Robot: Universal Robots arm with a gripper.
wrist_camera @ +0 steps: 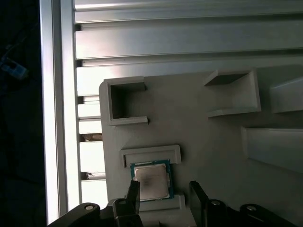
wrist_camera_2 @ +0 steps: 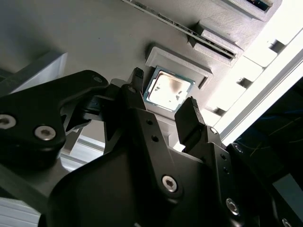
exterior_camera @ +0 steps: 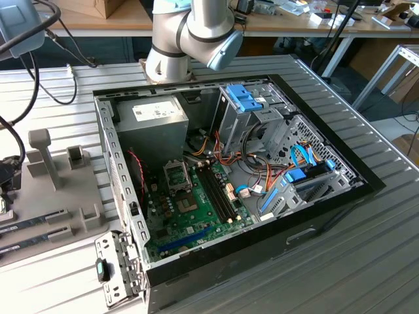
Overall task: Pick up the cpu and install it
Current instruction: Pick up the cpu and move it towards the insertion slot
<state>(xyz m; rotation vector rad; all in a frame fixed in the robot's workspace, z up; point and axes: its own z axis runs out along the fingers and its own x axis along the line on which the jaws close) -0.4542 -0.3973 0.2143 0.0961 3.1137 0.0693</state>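
Note:
The cpu (wrist_camera_2: 166, 90) (wrist_camera: 150, 179) is a small square chip with a silvery top and a green rim. It lies flat in a shallow recess of a grey holder plate (wrist_camera_2: 94, 38) (wrist_camera: 199, 127). In both wrist views my gripper (wrist_camera_2: 163, 93) (wrist_camera: 164, 190) hovers just over it, open. One black fingertip (wrist_camera: 134, 189) is at one edge of the chip, and the other fingertip (wrist_camera: 196, 191) stands a little beyond the opposite edge. Nothing is held. In the exterior view the open computer case holds the green motherboard (exterior_camera: 196, 212) with its socket (exterior_camera: 177, 175).
The grey holder plate (exterior_camera: 59, 196) lies at the exterior view's left, with upright posts and slots holding long memory sticks (exterior_camera: 29, 222). The arm's base (exterior_camera: 190, 36) stands behind the case (exterior_camera: 327, 196). Cables, drive bays and a power supply (exterior_camera: 154, 118) crowd the case.

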